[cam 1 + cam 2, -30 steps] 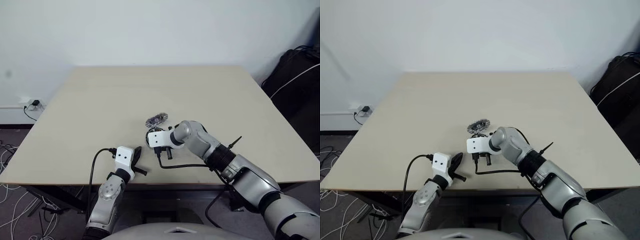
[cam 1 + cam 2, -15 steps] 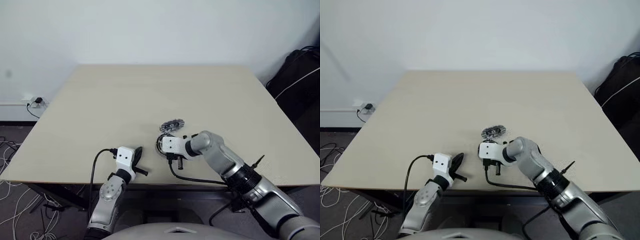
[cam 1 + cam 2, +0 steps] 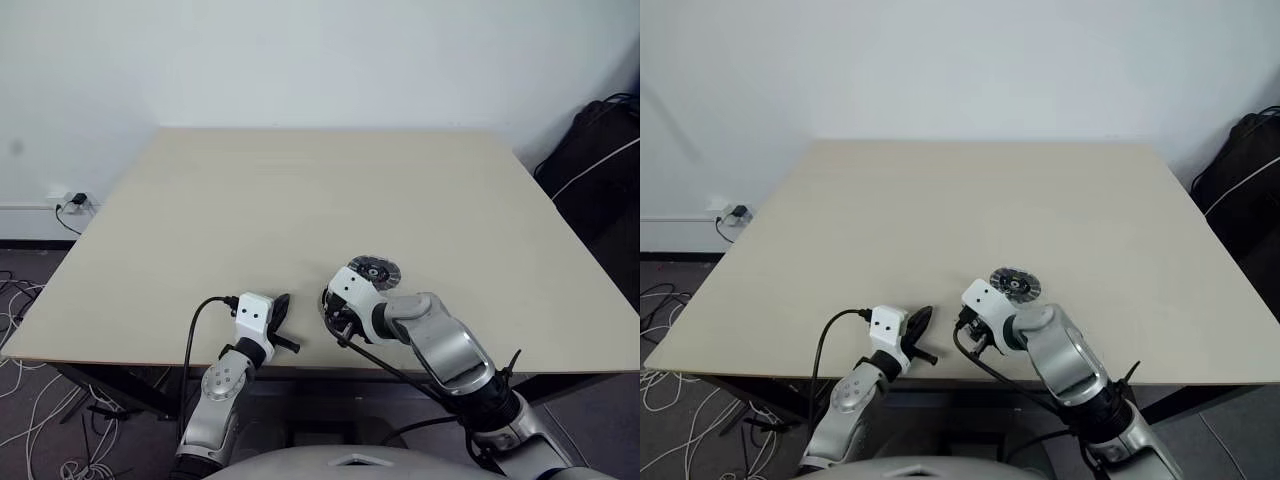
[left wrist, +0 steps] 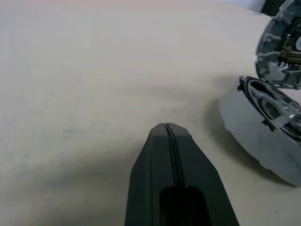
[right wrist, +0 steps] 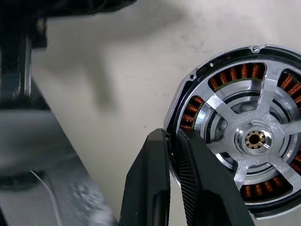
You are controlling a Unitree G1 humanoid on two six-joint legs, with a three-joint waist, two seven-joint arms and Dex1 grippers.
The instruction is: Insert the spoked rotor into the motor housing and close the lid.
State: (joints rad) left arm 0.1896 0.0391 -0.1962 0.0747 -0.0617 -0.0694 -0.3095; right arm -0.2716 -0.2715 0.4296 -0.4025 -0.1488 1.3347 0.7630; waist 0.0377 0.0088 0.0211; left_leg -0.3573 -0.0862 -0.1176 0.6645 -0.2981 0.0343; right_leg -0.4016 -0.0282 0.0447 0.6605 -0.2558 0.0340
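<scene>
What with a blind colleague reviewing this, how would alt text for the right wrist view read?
Two black fingers pinch the rim of the round motor housing, its copper windings showing behind silver spokes, over a beige table.

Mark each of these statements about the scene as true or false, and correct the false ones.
1. The left end effector is shut and holds nothing. True.
2. The right end effector pinches the rim of the motor housing. True.
3. The left end effector touches the motor housing. False: it is apart from it, with bare table between them.
4. A dark cloth covers the table. False: its top is bare and light beige.
</scene>
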